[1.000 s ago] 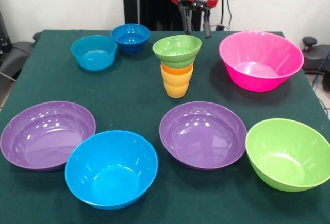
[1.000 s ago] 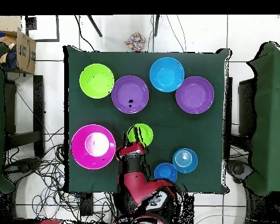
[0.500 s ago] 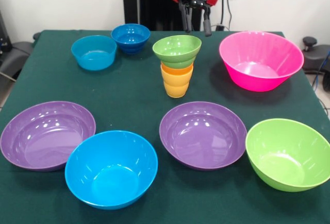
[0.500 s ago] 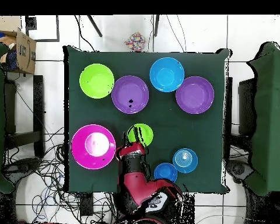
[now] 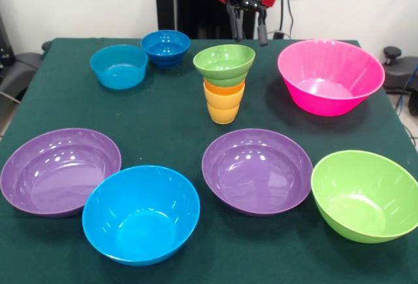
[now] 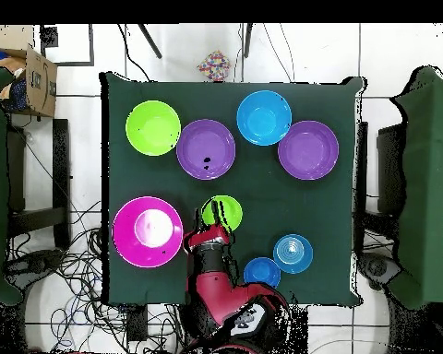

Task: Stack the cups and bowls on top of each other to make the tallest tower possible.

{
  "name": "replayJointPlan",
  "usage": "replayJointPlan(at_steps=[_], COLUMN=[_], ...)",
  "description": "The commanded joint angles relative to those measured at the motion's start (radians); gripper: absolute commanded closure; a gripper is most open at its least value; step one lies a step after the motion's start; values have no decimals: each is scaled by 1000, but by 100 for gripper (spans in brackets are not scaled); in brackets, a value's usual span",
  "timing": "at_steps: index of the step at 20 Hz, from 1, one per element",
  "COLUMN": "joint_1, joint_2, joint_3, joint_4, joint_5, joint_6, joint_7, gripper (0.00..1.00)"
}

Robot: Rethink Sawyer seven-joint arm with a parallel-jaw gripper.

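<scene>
The tower stands mid-table: an orange cup (image 5: pixel 224 89) nested in a yellow-orange cup (image 5: pixel 223 110), with the small green bowl (image 5: pixel 224 63) (image 6: pixel 223 213) upright on top. My gripper (image 5: pixel 249 38) (image 6: pixel 210 221) hangs open and empty above and just behind the tower, touching nothing. The small light blue bowl (image 5: pixel 119 66) (image 6: pixel 293 252) and small dark blue bowl (image 5: pixel 165 47) (image 6: pixel 261 272) sit side by side at the far left of the front view.
Large bowls ring the tower: pink (image 5: pixel 330 76) (image 6: pixel 148 231), green (image 5: pixel 364 194) (image 6: pixel 153 128), two purple (image 5: pixel 257 170) (image 5: pixel 60 170) and blue (image 5: pixel 141 213) (image 6: pixel 264 117). A cardboard box (image 6: pixel 36 78) stands off the table.
The gripper has stayed where it was, still open. The bowls and cups have not moved.
</scene>
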Motion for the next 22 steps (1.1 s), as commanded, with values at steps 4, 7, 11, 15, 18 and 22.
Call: replayJointPlan(at_steps=[4, 7, 11, 15, 18, 22], joint_1=[-18, -26, -33, -39, -41, -41], joint_2=[74, 83, 93, 110, 125, 126], joint_3=[91, 95, 99, 102, 103, 102], joint_4=[-64, -71, -79, -90, -96, -96], joint_5=[-33, -39, -46, -49, -46, -45], joint_6=[92, 86, 78, 65, 53, 47], joint_7=[134, 137, 139, 138, 135, 135], gripper=[0, 0, 0, 0, 0, 0])
